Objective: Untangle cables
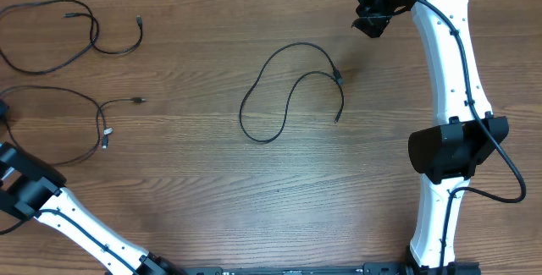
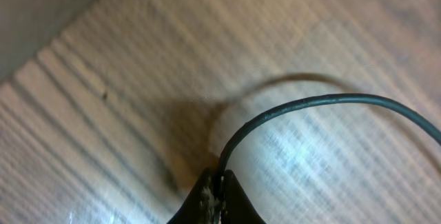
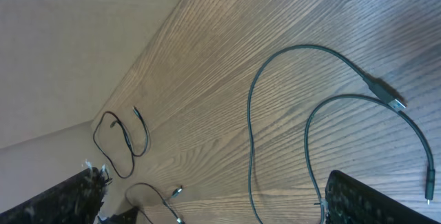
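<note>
Three cables lie apart on the table [image 1: 195,190], none crossing another. Landmark: middle cable [image 3: 249,124], loosely looped. Far left of it, the left pincer [image 2: 219,182] is clenched on the lower-left cable [image 2: 331,100], whose strand arcs away from the tips. Upper-left cable [image 1: 96,34] lies untouched. The right pincer [image 1: 370,19] is released, hovering up-right of the landmark. Step, likely: tidying the gripped cord. Next — a slow pull away from the landmark, since a thin cord may slip.

My left wrist camera is soft. The black left fingers [image 2: 200,207] show only as tips at the bottom edge, and the thin black cable [image 2: 310,102] they pinch runs off to the right. On the right wrist view, the looped black middle cable [image 3: 251,134] drops below frame, and its plugs are clearly visible on the right.
</note>
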`<state>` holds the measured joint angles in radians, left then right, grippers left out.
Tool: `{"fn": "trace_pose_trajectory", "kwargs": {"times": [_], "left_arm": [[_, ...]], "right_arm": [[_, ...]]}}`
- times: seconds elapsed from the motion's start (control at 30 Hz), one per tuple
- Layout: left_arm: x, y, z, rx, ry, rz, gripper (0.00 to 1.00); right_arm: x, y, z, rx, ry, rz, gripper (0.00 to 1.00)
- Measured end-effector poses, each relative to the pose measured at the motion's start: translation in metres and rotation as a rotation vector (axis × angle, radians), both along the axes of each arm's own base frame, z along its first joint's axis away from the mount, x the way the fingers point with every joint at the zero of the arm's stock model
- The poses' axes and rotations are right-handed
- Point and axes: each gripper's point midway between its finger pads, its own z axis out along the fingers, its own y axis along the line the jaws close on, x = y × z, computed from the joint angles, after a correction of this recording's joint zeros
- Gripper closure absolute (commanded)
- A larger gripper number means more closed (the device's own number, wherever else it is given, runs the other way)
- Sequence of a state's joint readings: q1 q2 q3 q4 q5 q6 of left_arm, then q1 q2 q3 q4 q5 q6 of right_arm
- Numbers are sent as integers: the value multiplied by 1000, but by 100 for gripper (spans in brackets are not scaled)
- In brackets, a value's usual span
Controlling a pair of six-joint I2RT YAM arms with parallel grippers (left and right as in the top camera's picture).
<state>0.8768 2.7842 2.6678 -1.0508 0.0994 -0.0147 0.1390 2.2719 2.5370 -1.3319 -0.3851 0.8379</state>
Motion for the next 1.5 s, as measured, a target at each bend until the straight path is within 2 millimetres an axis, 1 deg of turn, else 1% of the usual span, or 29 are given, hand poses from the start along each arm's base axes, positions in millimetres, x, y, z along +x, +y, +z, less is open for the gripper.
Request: {"fn": "trace_pose_trajectory", "kwargs": {"times": [0.07, 0.13, 0.17, 0.2, 0.23, 0.27, 0.33, 0.4, 0.47, 0.5, 0.57, 0.63, 0.73, 0.77, 0.83, 0.9, 0.93, 0.97, 1.03, 1.07, 1.1, 1.17, 1.27, 1.3, 1.33, 1.4, 1.47, 1.5], "left_arm": [[6, 3, 7, 24, -16, -1, 96], [7, 11, 17, 59, -26, 37, 95], [8, 14, 23, 75, -32, 58, 90], [10, 17, 29, 87, -43, 85, 84], [10, 20, 33, 93, -54, 107, 73], [12, 21, 37, 96, -70, 123, 56], [16, 23, 45, 98, -101, 141, 32], [22, 23, 54, 90, -144, 153, 24], [28, 22, 66, 76, -190, 164, 6], [29, 21, 70, 67, -209, 173, 1], [37, 12, 88, 21, -277, 177, 0], [41, -3, 92, -58, -308, 159, 3], [46, -40, 90, -244, -336, 113, 2], [45, -63, 87, -355, -327, 97, 2], [40, -89, 82, -456, -283, 94, 1], [29, -121, 74, -551, -181, 112, 0], [28, -131, 72, -569, -150, 113, 0], [27, -147, 69, -593, -100, 118, 1], [28, -164, 67, -618, -53, 131, 0], [30, -178, 66, -637, -20, 139, 0], [32, -182, 66, -642, -12, 142, 0], [33, -185, 67, -643, -10, 147, 0], [32, -182, 71, -636, -18, 147, 0], [31, -181, 77, -623, -27, 139, 0], [31, -180, 87, -608, -41, 132, 0], [31, -180, 118, -564, -84, 116, 0], [26, -185, 152, -504, -109, 102, 0], [23, -186, 162, -477, -109, 100, 0]], "right_arm": [[-1, 0, -1, -1, 4, 0, 0], [-1, 0, -1, -1, 4, 1, 0], [-1, 0, 0, -1, 4, 0, 0], [-1, 0, -1, -1, 4, 0, 0], [-1, 0, -1, -1, 4, 0, 0], [-1, 0, -1, -1, 4, 1, 0], [-1, 0, -1, -1, 4, 1, 0], [-1, 2, -1, -1, 5, 3, 0], [-2, 5, -1, -1, 5, 9, 0], [-3, 7, -1, -1, 4, 15, 0], [-5, 15, -1, -1, 5, 30, 0], [-6, 19, -1, -9, 3, 36, 0], [-8, 24, -2, -17, 1, 43, 0], [-8, 26, -2, -22, 1, 46, 0], [-9, 28, -2, -27, -1, 52, 0], [-10, 31, -2, -34, -7, 65, 0], [-10, 32, -3, -40, -11, 75, 0], [-12, 35, -3, -44, -14, 87, 0], [-14, 39, -3, -48, -15, 102, 0], [-15, 40, -4, -51, -12, 108, 0], [-17, 41, -4, -53, -8, 113, 0], [-18, 41, -5, -56, -2, 117, 0], [-21, 40, -7, -64, 3, 130, 0], [-21, 40, -7, -68, 1, 135, 0], [-22, 40, -8, -71, 3, 141, 0], [-23, 40, -8, -75, 3, 146, 0], [-23, 40, -8, -77, 2, 149, 0], [-23, 40, -8, -78, 1, 150, 0]]}}
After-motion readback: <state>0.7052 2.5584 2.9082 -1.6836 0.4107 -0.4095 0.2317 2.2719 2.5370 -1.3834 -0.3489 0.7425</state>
